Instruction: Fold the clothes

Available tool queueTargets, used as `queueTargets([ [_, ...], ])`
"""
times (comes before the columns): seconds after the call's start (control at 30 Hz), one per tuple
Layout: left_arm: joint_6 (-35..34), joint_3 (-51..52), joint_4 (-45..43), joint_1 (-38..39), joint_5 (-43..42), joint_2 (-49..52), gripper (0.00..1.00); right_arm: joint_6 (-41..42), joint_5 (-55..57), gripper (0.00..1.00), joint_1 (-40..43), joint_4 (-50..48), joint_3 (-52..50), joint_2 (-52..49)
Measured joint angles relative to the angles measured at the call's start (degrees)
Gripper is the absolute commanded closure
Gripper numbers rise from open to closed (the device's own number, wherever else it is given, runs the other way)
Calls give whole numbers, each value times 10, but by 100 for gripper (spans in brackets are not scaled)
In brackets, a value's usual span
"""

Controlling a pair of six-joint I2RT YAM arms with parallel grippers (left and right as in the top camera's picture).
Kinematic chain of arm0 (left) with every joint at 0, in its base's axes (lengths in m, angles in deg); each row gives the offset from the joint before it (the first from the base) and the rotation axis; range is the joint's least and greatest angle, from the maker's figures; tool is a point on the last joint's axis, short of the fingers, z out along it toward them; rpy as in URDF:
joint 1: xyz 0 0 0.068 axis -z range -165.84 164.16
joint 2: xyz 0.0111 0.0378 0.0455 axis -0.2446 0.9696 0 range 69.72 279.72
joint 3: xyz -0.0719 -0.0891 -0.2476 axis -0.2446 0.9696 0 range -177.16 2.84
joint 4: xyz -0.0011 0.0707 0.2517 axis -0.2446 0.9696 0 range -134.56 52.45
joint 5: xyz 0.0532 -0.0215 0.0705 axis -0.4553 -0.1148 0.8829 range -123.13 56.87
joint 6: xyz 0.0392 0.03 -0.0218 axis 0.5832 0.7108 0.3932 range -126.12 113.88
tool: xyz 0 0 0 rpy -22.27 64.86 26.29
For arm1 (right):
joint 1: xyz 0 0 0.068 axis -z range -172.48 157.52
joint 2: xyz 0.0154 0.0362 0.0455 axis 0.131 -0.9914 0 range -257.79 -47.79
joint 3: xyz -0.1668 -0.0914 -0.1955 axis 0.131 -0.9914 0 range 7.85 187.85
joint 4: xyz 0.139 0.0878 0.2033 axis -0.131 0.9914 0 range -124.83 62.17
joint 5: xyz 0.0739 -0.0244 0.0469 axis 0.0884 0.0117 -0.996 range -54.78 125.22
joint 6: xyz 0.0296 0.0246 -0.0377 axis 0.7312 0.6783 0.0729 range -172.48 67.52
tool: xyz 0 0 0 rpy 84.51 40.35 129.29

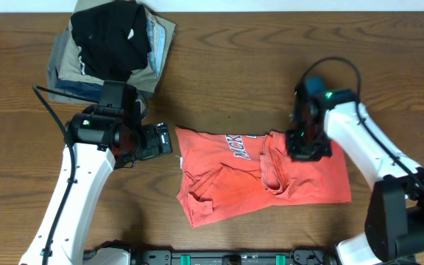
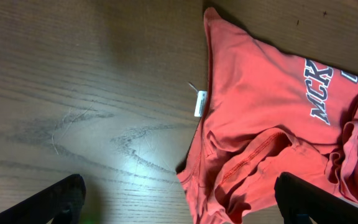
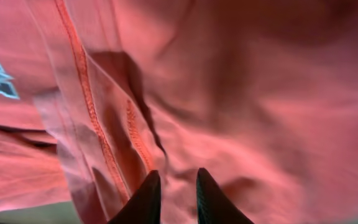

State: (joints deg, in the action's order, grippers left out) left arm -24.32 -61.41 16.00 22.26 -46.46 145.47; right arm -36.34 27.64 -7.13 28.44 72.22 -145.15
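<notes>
While the left gripper (image 2: 179,186) hangs released beside the crumpled T-shirt (image 1: 308,180), the right gripper (image 3: 174,193) is nearly clenched directly above it; grasp cannot be determined.

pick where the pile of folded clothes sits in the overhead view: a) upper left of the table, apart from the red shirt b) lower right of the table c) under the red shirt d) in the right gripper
a, the folded pile, with a black garment on top, lies at the upper left of the table, with bare wood between it and the coral-red T-shirt.
</notes>
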Motion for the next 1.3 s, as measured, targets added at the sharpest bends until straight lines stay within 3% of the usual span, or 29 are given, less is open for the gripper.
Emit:
queueTargets([
  [0.23, 0, 0, 0, 0, 0, 0, 2, 15, -51, 83, -42, -88, -103, 0],
  [0.43, 0, 0, 1, 0, 0, 0, 2, 27, -95, 86, -67, -138, -116, 0],
  [0.57, 0, 0, 1, 0, 0, 0, 2, 31, -141, 83, -86, -175, -115, 0],
  [0.83, 0, 0, 1, 0, 0, 0, 2, 28, -150, 73, -85, -27, -22, 0],
  [0.87, 0, 0, 1, 0, 0, 0, 2, 28, -135, 69, -81, -7, -1, 0],
  [0.97, 0, 0, 1, 0, 0, 0, 2, 30, -78, 39, -59, 35, 48, 0],
  [1.1, 0, 0, 1, 0, 0, 0, 2, 26, -14, 12, -22, 42, 67, 0],
  [1.13, 0, 0, 1, 0, 0, 0, 2, 24, -3, 1, -12, 42, 67, 0],
  [1.3, 0, 0, 5, -19, 0, 12, 2, 12, 26, 1, 51, 31, 67, 0],
])
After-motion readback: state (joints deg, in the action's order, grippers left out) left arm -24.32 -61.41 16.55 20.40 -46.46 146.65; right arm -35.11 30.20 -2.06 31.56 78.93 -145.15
